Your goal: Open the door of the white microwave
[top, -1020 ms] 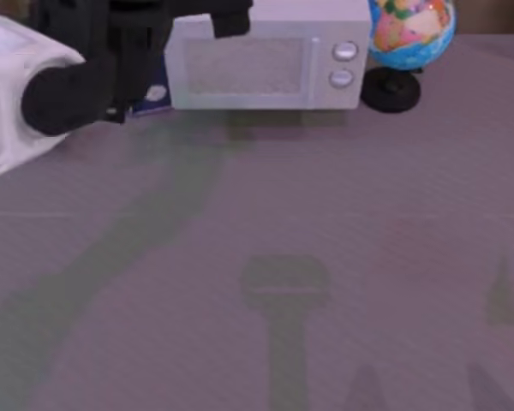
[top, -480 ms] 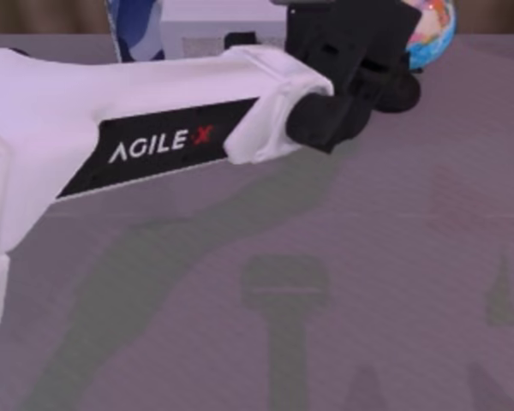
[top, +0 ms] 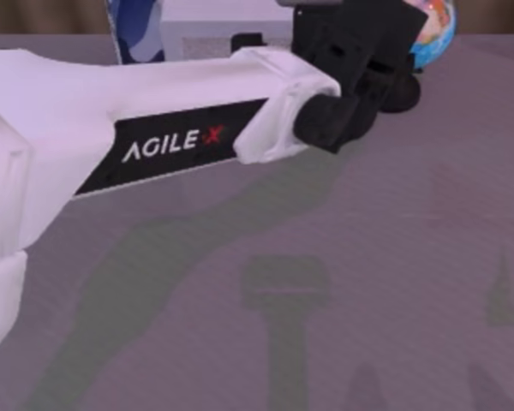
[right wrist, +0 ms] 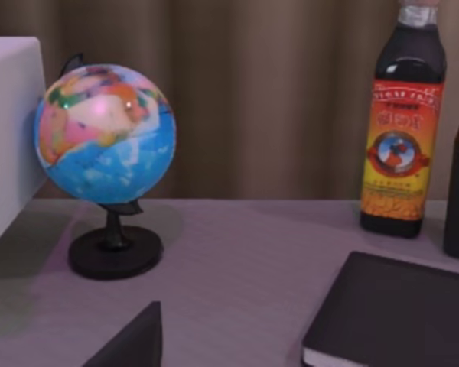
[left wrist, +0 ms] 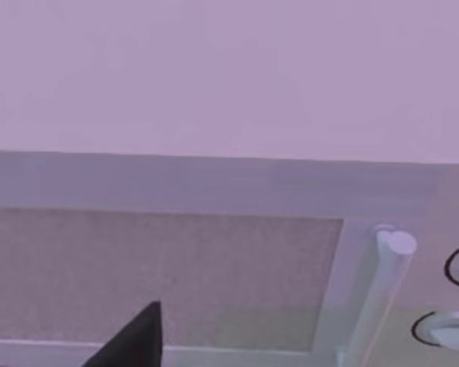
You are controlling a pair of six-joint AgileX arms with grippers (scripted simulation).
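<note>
Since half a second ago the left arm point(top: 154, 137) has edged slightly right and forward; a second ago it was back at the worktop's far left, leaving the microwave front in plain sight. Now it lies across the far half of the worktop point(top: 394, 257), its black wrist covering most of the white microwave point(top: 210, 21).

Left gripper: only one dark finger tip point(left wrist: 134, 340) shows in the left wrist view, low in front of the door point(left wrist: 161, 267); cannot tell how wide the fingers stand, nor whether they hold anything.

The door sits shut, flush with the microwave front; one mesh window, one upright bar handle point(left wrist: 379, 298) beside it, two knobs point(left wrist: 451, 329) just past the handle.

Microwave stands at the far edge of the worktop, centre-left.

Counted otherwise: one globe point(right wrist: 103, 134) just right of the microwave, one dark sauce bottle point(right wrist: 402, 126), one black book point(right wrist: 394, 317), one blue-and-white carton point(top: 135, 30) left of the microwave.

Right arm: parked off at the right; one finger tip point(right wrist: 130, 340) shows, its opening not readable.
</note>
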